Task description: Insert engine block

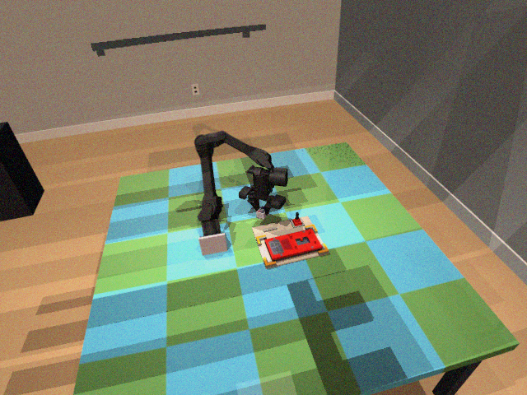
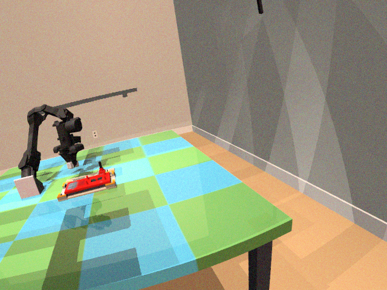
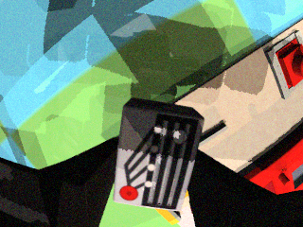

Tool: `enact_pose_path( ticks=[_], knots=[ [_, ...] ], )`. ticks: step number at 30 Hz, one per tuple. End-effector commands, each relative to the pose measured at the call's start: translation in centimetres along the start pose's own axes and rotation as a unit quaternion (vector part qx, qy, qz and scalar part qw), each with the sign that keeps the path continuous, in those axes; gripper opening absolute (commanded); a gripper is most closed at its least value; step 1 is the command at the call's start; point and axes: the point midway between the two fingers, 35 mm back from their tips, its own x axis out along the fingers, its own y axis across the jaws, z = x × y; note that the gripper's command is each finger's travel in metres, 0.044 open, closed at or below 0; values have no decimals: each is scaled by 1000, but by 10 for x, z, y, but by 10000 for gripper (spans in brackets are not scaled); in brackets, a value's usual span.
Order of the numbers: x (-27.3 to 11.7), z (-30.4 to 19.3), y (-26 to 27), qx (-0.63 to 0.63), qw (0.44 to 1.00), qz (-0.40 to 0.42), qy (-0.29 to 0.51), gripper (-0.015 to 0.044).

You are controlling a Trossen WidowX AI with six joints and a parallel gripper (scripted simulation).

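Observation:
The engine block (image 1: 260, 214) (image 2: 71, 165) (image 3: 156, 163) is a small grey block with dark slots and a red dot on top. My gripper (image 1: 260, 210) (image 2: 71, 161) (image 3: 153, 150) is shut on it and holds it low, seemingly a little above the table, behind the left part of the tray. The red car body (image 1: 286, 251) (image 2: 84, 184) (image 3: 275, 181) lies flat in the cream tray (image 1: 272, 232) (image 3: 241, 101). A dark opening (image 1: 302, 240) shows in the right half of the body. The rib is too small to tell. The block's underside is hidden.
A red piece with an upright black knob (image 1: 296, 221) (image 2: 101, 170) (image 3: 294, 61) stands at the tray's back right. Yellow corner pieces (image 1: 270, 263) (image 2: 62, 197) edge the tray. The arm's pale base block (image 1: 213, 244) (image 2: 26, 187) is left of the tray. Shadows cross the checkered table.

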Motion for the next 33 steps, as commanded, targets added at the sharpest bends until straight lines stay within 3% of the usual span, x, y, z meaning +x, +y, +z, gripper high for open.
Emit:
enact_pose_path(
  ticks=[1, 20, 33],
  knots=[
    [-15, 0, -2, -3, 1000, -3, 1, 0],
    [-72, -3, 6, -4, 1000, 3, -3, 0],
    [-52, 1, 41, -4, 1000, 3, -3, 0]
  ],
)
